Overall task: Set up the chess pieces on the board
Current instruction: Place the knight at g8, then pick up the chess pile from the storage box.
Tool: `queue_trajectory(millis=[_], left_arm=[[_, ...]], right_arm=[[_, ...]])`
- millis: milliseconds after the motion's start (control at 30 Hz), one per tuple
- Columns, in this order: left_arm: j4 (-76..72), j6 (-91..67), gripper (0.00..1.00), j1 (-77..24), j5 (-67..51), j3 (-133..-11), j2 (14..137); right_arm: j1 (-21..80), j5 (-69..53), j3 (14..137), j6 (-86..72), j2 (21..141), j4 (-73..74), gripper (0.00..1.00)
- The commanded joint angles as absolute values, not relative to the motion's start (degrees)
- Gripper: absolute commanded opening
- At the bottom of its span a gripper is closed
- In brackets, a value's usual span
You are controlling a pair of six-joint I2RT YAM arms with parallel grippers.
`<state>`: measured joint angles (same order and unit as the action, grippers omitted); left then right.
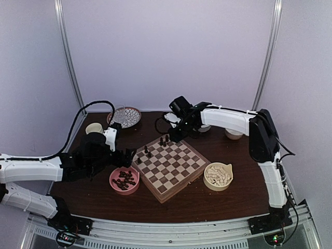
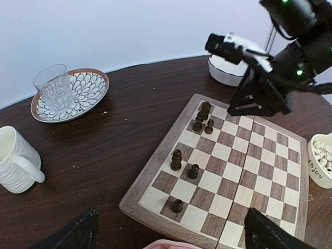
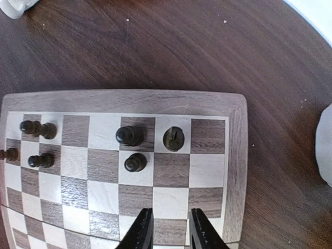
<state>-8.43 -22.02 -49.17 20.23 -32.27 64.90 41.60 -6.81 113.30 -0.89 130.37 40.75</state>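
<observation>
Left tool (image 1: 126,154) hangs wide open and empty, with the pink bowl (image 1: 111,179) of spare dark chess pieces (image 1: 124,179) just beside it; a careless dip could shove the bowl across the desk. Right tool (image 3: 166,228), jaws slightly parted and empty, has three placed pieces (image 3: 136,163) just ahead on the board (image 3: 236,155); drifting forward could topple the nearest.

Looks down on the board (image 2: 233,171), angled on a dark table (image 2: 129,119). Three dark pieces (image 2: 202,118) clustered at its far corner, three more nearer along the left side. Over the far edge, the right arm (image 2: 270,83). Leftward, a glass (image 2: 52,85) on a patterned plate (image 2: 91,96), then a white mug (image 2: 15,161). Rightward, a cream bowl (image 2: 319,168). Left gripper (image 2: 171,220) spread wide, one finger in each bottom corner.
</observation>
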Motion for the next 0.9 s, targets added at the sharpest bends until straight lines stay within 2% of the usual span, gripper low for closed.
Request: queue_trajectory(millis=[0,133,167,367,433,533,667,867], left_arm=[[-4.2,-23.7,0.9,-48.8,23.1,-34.0,65.9],[-1.1,-22.6,0.6,-48.8,19.0,-33.4,64.7],[-0.7,-22.1,0.56,-48.8,17.9,-33.0,64.5],[5.1,-22.8,0.52,-48.8,16.4,-33.1,67.0],[5.6,-23.8,0.43,-48.8,15.3,-33.0,68.3],[6.5,-25.3,0.41,-48.8,14.8,-33.3,70.4],[10.7,-24.7,0.36,-48.8,13.9,-36.0,71.9],[16.1,-23.5,0.35,-48.8,10.3,-37.1,69.4]], right_arm=[[43.1,-6.3,109.9,-3.7,122.6,36.3,0.27],[45.2,-5.1,105.4,-4.0,117.8,36.2,0.27],[45.7,-4.9,103.1,-4.1,116.1,35.8,0.27],[49.2,-3.3,85.7,-3.7,105.1,29.9,0.27],[50.2,-2.5,80.6,-3.8,102.5,26.7,0.27],[51.0,-1.8,74.2,-4.8,100.3,19.3,0.27],[51.4,-2.1,74.8,-5.8,101.9,19.7,0.26],[51.5,2.0,71.9,-5.6,100.8,16.7,0.25]])
